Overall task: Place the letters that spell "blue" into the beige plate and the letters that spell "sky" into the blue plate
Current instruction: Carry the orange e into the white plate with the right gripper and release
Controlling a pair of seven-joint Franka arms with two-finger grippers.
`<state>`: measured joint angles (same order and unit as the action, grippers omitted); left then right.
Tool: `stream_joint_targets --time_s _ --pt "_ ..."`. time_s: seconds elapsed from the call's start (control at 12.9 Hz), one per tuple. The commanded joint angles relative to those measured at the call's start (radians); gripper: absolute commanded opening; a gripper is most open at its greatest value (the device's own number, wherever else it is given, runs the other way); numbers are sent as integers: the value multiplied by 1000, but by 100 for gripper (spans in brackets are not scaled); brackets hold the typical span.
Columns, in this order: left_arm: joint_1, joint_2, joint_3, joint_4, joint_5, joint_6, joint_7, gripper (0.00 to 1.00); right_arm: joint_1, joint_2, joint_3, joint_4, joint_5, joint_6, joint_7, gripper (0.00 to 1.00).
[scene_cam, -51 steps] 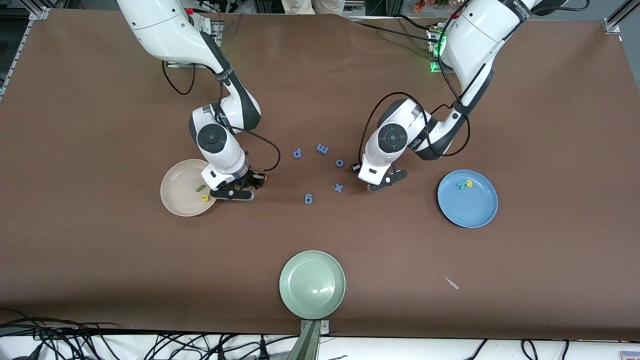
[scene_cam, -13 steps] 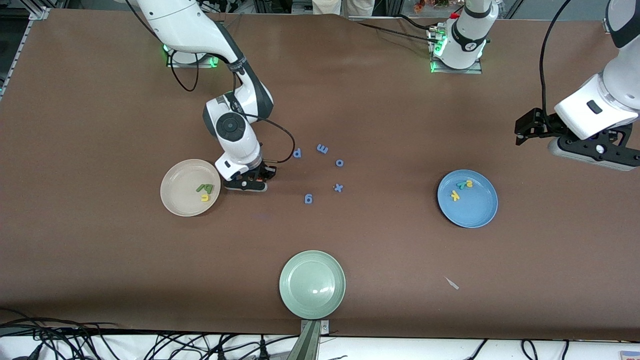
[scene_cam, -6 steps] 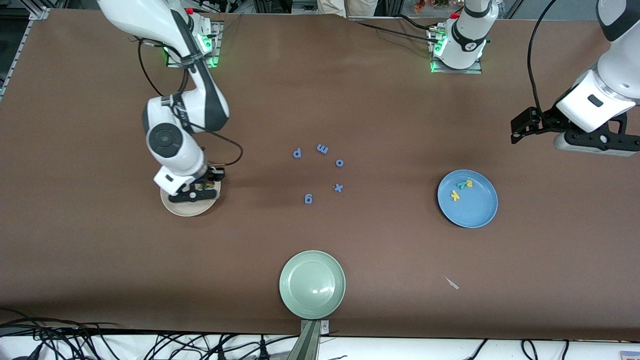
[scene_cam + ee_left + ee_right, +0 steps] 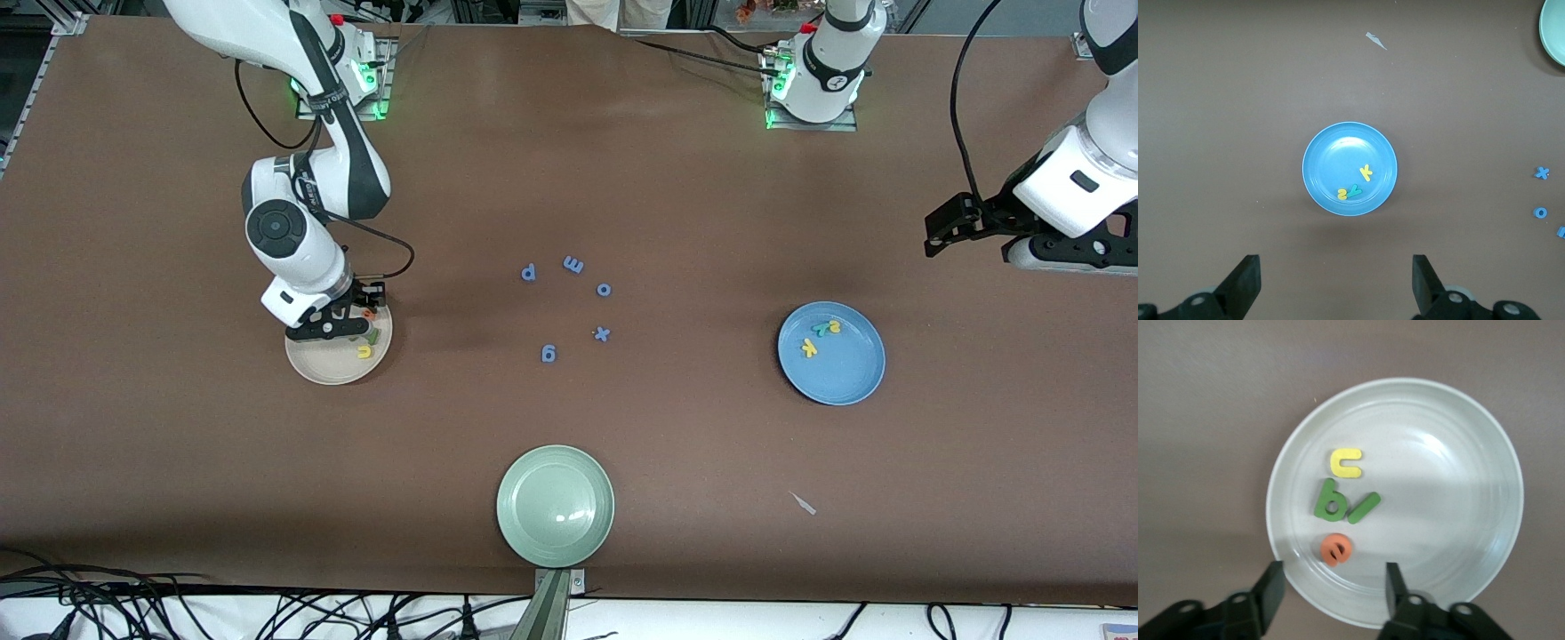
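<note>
My right gripper [image 4: 1333,577] hangs open low over the beige plate [image 4: 1438,493], at the rim toward the robots' bases [image 4: 311,364]. In that plate lie the yellow u [image 4: 1345,463], green b [image 4: 1330,501], green l [image 4: 1363,509] and orange e [image 4: 1336,549]. The e rests free on the plate just ahead of the open fingers. My left gripper [image 4: 1336,280] is open and empty, held high toward the left arm's end of the table [image 4: 1067,258]. The blue plate [image 4: 1338,153] holds the yellow k [image 4: 1365,173], yellow s [image 4: 1341,194] and teal y [image 4: 1353,191].
Blue letters p [image 4: 528,272], m [image 4: 573,264], o [image 4: 604,289], x [image 4: 602,334] and g [image 4: 548,354] lie mid-table between the two plates. A pale green plate [image 4: 555,505] sits near the front camera's edge. A small pale scrap [image 4: 804,503] lies nearer the front camera than the blue plate.
My right gripper moved from the table beside the beige plate to over it and opened; the orange e now lies in the plate. The left arm rose high and moved away from the letters.
</note>
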<state>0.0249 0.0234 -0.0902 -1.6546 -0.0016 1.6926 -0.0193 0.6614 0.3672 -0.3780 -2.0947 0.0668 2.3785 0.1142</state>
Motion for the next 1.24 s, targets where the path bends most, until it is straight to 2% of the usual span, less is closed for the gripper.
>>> stream_joint_targets --time_s 0.0,0.54,1.16 --pt "0 -16 1 -4 -11 -33 -24 100 3 -25 1 91 11 -122 -1 100" --pt "-3 -23 -8 22 -12 -134 -129 100 0 -37 -21 263 11 -283 -13 100" --pt "-14 -23 -13 24 -12 -134 -136 100 3 -36 -15 271 15 -300 5 100"
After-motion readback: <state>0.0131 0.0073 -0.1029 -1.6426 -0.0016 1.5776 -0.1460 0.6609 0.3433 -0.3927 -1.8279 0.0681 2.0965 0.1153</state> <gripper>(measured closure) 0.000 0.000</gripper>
